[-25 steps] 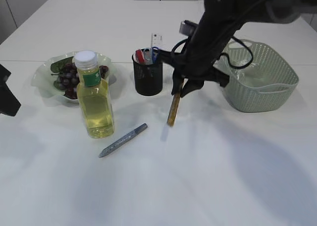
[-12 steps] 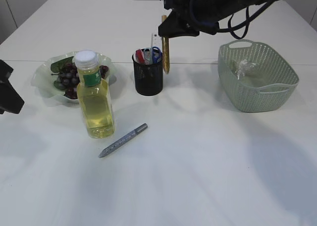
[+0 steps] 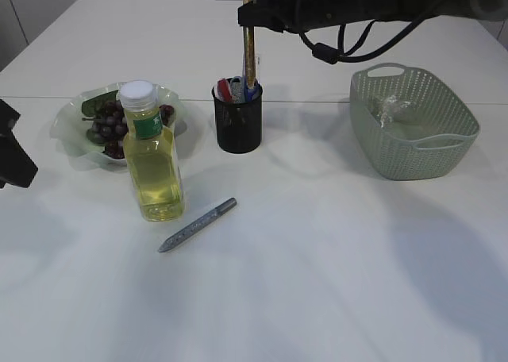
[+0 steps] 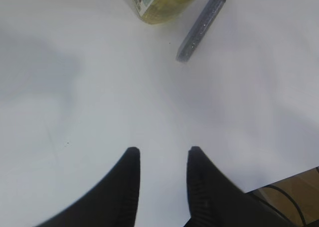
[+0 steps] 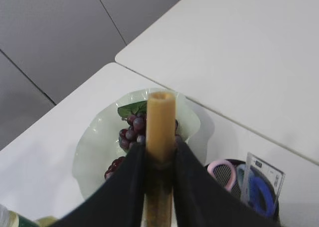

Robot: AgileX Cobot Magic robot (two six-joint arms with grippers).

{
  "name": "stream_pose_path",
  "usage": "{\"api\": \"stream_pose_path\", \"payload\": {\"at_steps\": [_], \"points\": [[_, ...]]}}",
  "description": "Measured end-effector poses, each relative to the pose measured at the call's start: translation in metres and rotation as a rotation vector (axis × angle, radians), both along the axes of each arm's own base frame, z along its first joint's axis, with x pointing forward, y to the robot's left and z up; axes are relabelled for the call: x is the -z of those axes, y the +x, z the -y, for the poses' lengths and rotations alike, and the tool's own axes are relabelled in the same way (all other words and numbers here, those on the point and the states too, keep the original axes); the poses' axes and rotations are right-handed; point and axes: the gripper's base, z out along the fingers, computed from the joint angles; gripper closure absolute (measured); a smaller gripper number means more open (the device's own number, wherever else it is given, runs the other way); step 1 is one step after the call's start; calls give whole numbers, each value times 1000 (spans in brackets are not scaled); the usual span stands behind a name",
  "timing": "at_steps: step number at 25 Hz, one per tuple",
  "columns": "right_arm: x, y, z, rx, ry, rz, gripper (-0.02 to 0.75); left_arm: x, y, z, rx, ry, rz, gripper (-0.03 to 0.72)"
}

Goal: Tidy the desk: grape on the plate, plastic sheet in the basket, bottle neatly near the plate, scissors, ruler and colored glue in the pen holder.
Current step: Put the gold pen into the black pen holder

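My right gripper [image 3: 249,14] is shut on a gold glue stick [image 3: 248,48] and holds it upright over the black mesh pen holder [image 3: 238,128], the stick's lower end at the holder's mouth. In the right wrist view the gripper [image 5: 159,147] clamps the stick [image 5: 160,112]. Scissors [image 5: 223,171] and a clear ruler [image 5: 264,179] stand in the holder. A silver glitter glue pen [image 3: 197,225] lies on the table, also in the left wrist view [image 4: 204,25]. My left gripper [image 4: 162,155] is open and empty over bare table. The oil bottle [image 3: 151,159] stands beside the plate [image 3: 67,124] holding grapes [image 3: 109,128].
The green basket [image 3: 456,128] at the right holds the plastic sheet [image 3: 393,106]. The left arm [image 3: 12,152] sits at the table's left edge. The bottle's base [image 4: 159,0] shows at the top of the left wrist view.
My right gripper has risen and moved left with the gold glue stick, from low beside the holder to upright above it, and has lowered the stick's end into the holder's mouth.
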Motion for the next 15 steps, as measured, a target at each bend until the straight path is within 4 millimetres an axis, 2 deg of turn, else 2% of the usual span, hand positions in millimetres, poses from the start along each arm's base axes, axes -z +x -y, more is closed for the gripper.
{"api": "stream_pose_path", "payload": {"at_steps": [7,15], "points": [[32,20,-4,-12,-14,153,586,0,0,0,0,-1,0,449],[52,39,-6,5,-45,266,586,0,0,0,0,-1,-1,449]]}}
